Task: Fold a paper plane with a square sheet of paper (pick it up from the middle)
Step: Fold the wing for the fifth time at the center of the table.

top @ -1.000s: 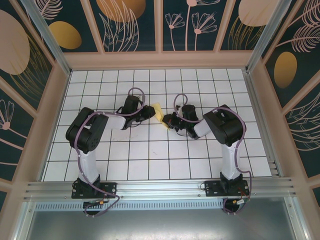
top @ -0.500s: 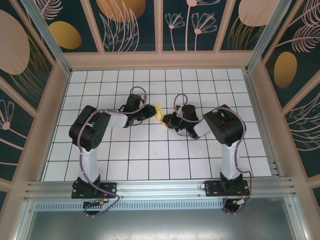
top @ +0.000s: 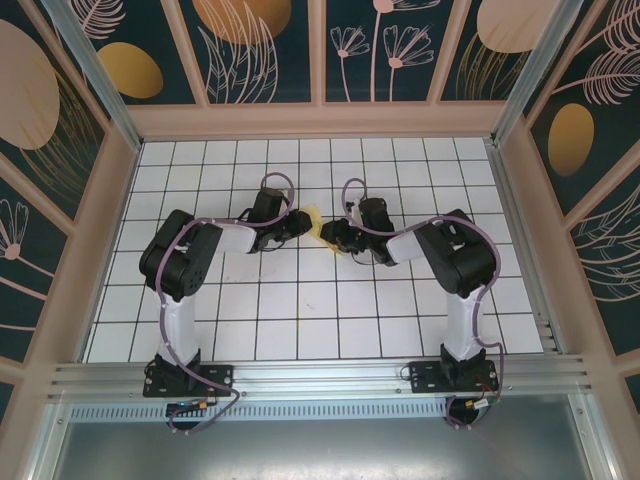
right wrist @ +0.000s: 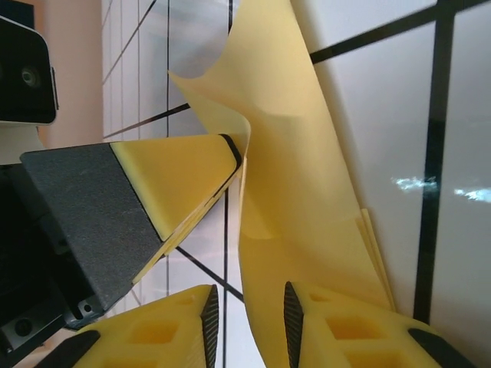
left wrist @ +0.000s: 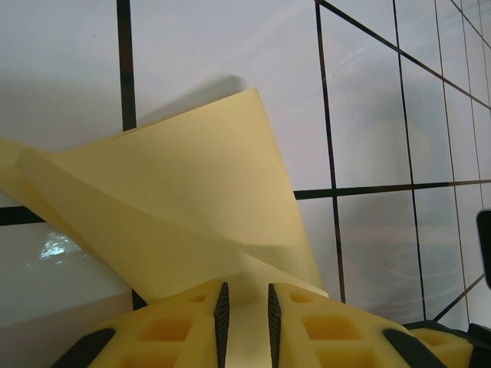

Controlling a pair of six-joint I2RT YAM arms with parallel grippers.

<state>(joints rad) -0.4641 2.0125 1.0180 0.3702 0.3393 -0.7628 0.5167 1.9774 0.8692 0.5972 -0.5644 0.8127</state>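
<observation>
The yellow sheet of paper [top: 315, 220] is folded into a layered, pointed wedge and hangs between the two arms near the table's middle. My left gripper [left wrist: 245, 314] is partly open over its lower edge, and the folded paper [left wrist: 192, 199] fans up and away from the pads. In the right wrist view the left gripper's finger [right wrist: 176, 172] touches the paper's [right wrist: 299, 192] curled edge. My right gripper [right wrist: 248, 322] is open. The paper lies against its right pad, with bare table showing beside the left pad. From above, the left gripper [top: 302, 222] and right gripper [top: 331, 236] flank the paper.
The white gridded table [top: 300, 320] has raised tan walls [top: 320, 120] at the back and sides. The two arm bases stand on the metal rail [top: 320, 378] at the near edge. Purple cables [top: 275, 185] loop above both wrists.
My right gripper's jaws have parted off the paper, and its wrist has shifted slightly left and toward the back. The left gripper stays partly open and has barely moved.
</observation>
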